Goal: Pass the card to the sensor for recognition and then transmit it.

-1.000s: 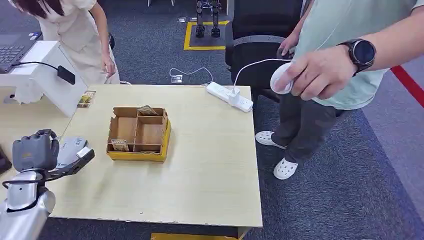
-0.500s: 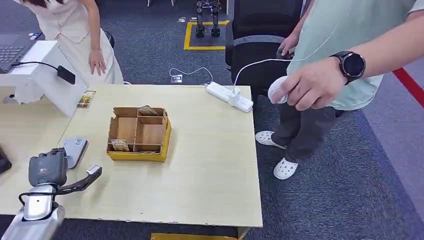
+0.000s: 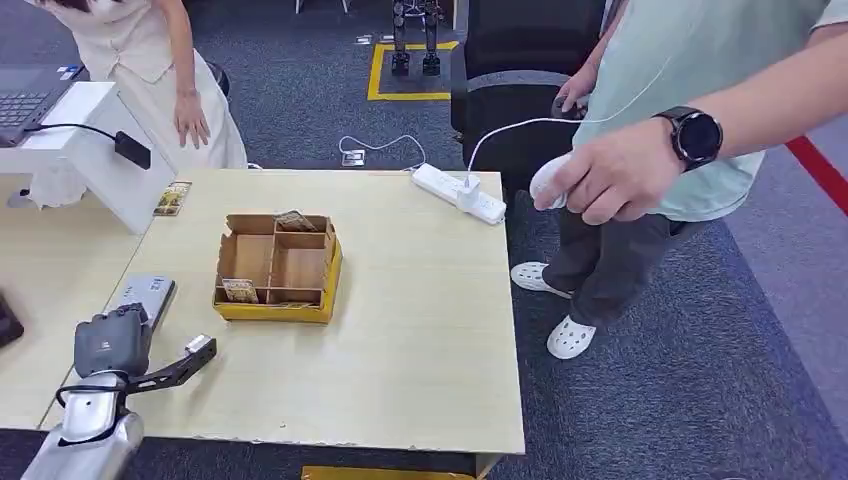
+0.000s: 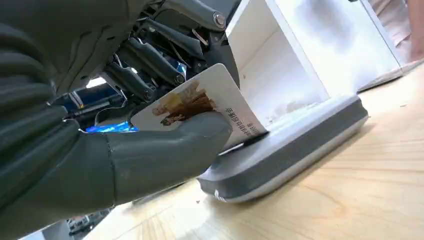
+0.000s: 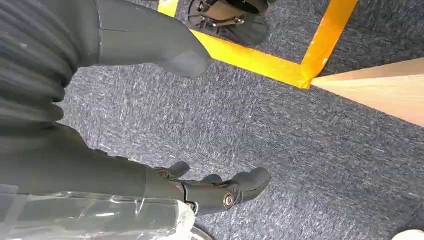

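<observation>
My left hand (image 3: 112, 343) hangs over the near left part of the table and pinches a picture card (image 4: 200, 107) between thumb and fingers. In the left wrist view the card's edge reaches over the flat grey sensor pad (image 4: 295, 145), close above its top. The head view shows the same sensor pad (image 3: 150, 294) just beyond the hand. A yellow cardboard box (image 3: 277, 266) with compartments holds more cards at the table's middle. My right hand (image 5: 210, 192) hangs over the carpet with its fingers apart and nothing in them.
A white stand (image 3: 90, 150) with a black cable rises at the far left, a loose card (image 3: 172, 198) beside it. A white power strip (image 3: 458, 192) lies at the far edge. One person (image 3: 690, 120) stands at right holding a white device; another (image 3: 160, 60) stands far left.
My left hand has moved a little to the right, near the sensor pad. The person at the far left straightened up; the one at right shifted the hand slightly.
</observation>
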`<act>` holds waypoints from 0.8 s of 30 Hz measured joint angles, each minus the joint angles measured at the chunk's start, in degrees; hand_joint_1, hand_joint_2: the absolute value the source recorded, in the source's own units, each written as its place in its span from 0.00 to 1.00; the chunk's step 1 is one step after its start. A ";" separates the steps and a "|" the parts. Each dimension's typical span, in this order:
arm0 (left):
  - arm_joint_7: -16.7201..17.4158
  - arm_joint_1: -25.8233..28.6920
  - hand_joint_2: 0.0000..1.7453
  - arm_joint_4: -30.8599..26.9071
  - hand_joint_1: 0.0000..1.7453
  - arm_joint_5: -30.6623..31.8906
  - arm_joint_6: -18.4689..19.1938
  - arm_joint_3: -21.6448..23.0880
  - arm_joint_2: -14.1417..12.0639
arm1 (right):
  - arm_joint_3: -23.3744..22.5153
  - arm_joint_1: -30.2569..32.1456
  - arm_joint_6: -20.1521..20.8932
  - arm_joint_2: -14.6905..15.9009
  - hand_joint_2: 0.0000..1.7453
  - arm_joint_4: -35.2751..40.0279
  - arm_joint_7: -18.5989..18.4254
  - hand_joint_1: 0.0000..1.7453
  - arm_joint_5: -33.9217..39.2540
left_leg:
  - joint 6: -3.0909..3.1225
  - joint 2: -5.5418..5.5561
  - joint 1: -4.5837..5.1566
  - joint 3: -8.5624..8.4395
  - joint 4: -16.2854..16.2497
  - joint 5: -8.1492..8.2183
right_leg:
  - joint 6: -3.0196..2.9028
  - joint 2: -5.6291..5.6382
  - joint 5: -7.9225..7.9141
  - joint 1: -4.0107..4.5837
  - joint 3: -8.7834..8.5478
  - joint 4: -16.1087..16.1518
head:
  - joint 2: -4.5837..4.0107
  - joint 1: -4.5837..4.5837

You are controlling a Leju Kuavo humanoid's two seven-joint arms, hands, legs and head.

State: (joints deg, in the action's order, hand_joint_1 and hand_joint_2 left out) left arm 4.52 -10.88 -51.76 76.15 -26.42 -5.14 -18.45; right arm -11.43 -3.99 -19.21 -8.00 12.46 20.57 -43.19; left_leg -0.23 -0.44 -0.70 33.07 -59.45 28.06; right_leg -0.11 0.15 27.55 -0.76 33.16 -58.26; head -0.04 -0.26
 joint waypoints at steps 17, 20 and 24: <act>-11.13 -0.17 1.00 -2.12 1.00 -18.35 -4.59 -0.53 0.94 | 0.11 0.03 -0.26 0.00 1.00 0.02 0.17 0.00 -0.11 | 0.00 0.02 -0.01 0.00 0.00 0.00 | 0.00 -0.02 0.00 0.00 0.00 0.00 | 0.00 0.00; -12.52 -0.59 1.00 -4.46 1.00 -20.46 -6.54 -0.81 0.92 | 0.20 0.09 -0.22 0.00 1.00 0.00 0.17 0.00 -0.35 | 0.00 0.02 -0.01 0.00 0.00 0.00 | 0.00 -0.01 0.00 0.00 0.01 0.00 | 0.00 0.00; -13.49 -2.44 1.00 -6.80 1.00 -20.87 -10.01 -1.20 0.87 | 0.68 0.07 -0.18 0.00 1.00 0.00 0.31 0.00 -0.52 | 0.00 0.03 -0.01 0.01 0.00 -0.01 | 0.00 -0.03 0.00 0.00 0.00 0.00 | 0.00 0.02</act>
State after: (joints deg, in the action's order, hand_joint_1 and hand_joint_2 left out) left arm -8.96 -13.32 -58.55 55.28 -36.43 -6.34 -17.57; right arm -10.75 -3.92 -19.39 -8.00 12.46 20.87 -43.71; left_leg -0.23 -0.41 -0.71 33.07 -59.45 28.06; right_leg -0.11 0.12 27.55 -0.76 33.16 -58.26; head -0.04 -0.24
